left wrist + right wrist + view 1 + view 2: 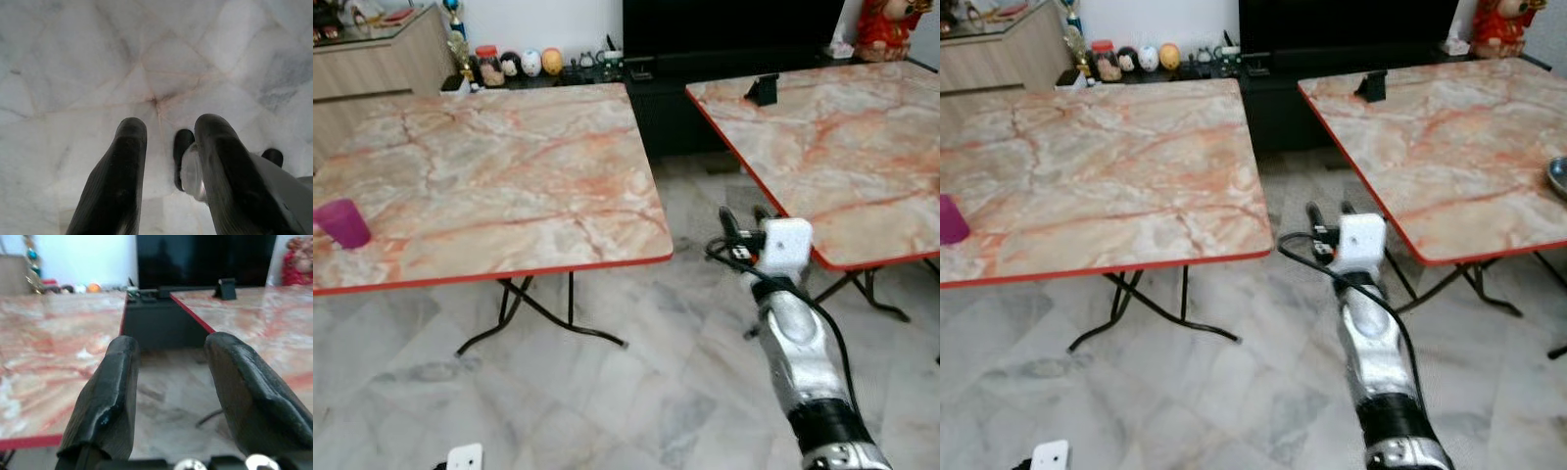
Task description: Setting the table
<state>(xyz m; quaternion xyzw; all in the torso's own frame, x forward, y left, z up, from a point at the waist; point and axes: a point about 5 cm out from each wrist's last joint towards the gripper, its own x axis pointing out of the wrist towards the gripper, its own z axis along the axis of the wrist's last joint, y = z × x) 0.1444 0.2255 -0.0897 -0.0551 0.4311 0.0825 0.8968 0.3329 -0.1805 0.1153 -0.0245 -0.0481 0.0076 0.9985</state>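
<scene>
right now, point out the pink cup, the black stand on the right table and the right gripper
pink cup (343, 222), left eye view, middle of its side wall
black stand (763, 89), left eye view, centre of its front face
right gripper (745, 217), left eye view, midway between the two black fingertips, which stand apart

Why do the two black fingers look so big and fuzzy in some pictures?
In the right wrist view the right gripper sits right by the lens, so its fingers look big, but they stay fairly clear while the tables behind blur. In the left wrist view the left gripper is dark and soft against the bright pale floor. The left eye view looks evenly lit.
</scene>
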